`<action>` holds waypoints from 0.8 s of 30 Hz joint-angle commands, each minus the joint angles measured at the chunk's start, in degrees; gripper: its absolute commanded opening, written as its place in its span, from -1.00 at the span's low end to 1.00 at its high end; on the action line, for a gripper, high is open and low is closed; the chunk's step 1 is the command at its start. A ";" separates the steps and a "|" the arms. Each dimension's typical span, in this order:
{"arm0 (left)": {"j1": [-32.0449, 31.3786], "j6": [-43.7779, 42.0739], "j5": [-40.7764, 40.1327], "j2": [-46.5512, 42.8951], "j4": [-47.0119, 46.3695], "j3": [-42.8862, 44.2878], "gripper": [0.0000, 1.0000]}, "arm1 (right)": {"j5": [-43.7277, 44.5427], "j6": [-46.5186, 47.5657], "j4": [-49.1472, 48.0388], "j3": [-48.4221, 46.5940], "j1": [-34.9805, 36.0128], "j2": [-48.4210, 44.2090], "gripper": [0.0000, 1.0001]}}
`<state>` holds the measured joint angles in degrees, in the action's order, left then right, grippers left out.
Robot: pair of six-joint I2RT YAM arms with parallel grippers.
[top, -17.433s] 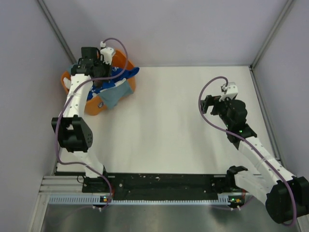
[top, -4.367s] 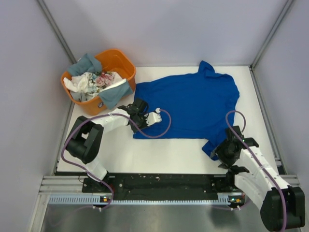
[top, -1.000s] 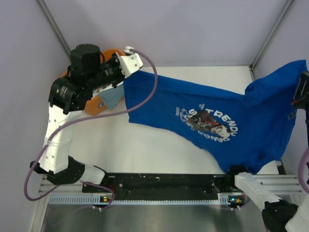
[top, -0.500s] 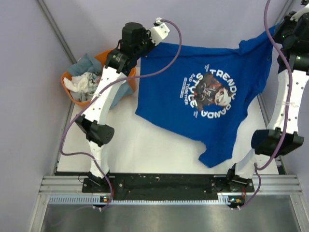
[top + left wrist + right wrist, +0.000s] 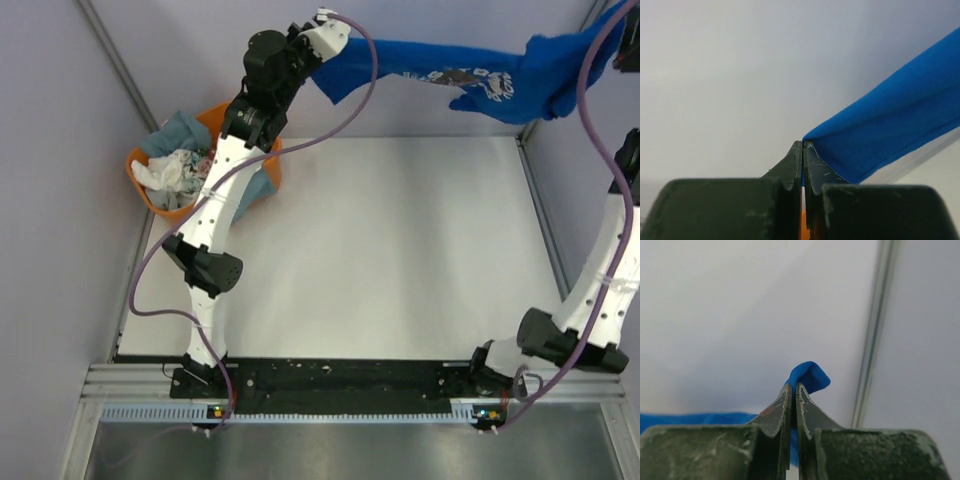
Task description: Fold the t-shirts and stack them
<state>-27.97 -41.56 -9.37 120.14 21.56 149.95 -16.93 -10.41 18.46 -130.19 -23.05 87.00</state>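
Observation:
A royal blue t-shirt with white lettering hangs stretched in the air, high over the back of the table. My left gripper is shut on its left end, and the blue cloth runs off to the right. My right gripper is shut on the other end, where a blue fold sticks up past the tips. In the top view the left gripper is at the top centre. The right one is at the top right corner, mostly cut off. A grey-blue t-shirt and a white one lie in the tub.
The orange tub stands at the back left corner, with my left arm rising over it. Metal frame posts run up at the back corners. My right arm stands tall along the right edge.
Both arms have carried the blue t-shirt higher and further back. It hung down with its print facing the camera; now it shows as a narrow band between the grippers.

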 commanded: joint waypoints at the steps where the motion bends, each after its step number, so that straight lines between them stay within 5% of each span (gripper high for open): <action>1: 0.81 -2.29 8.11 -4.64 6.11 -5.70 -1.00 | -16.18 13.19 -2.55 16.84 -0.24 -9.63 -1.00; 10: 2.39 -11.70 26.93 -8.61 31.85 -28.46 -1.00 | -39.06 49.34 0.87 66.35 -0.15 -35.83 -1.00; 15: 2.48 -20.21 33.01 -8.25 44.69 -36.03 -1.00 | -37.84 62.86 22.63 70.42 0.63 -35.69 -1.00; 18: 2.48 -23.20 31.70 -7.90 46.29 -41.82 -1.00 | -32.47 68.50 26.96 72.54 4.94 -34.54 -1.00; 19: 2.48 -23.82 30.91 -7.73 45.85 -43.76 -0.90 | -32.21 68.95 28.37 72.10 5.03 -33.83 -1.00; 23: 2.39 -23.04 26.43 -8.16 41.47 -49.13 0.27 | -30.01 72.02 31.20 72.53 5.47 -33.21 -1.00; 24: 2.39 -22.86 25.63 -8.60 41.02 -49.31 0.36 | -29.66 72.20 31.37 72.97 5.82 -33.56 -1.00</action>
<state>-25.67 -62.94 18.50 113.80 63.99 102.59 -47.81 55.33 45.78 -57.71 -18.11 53.74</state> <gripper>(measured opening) 0.571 0.013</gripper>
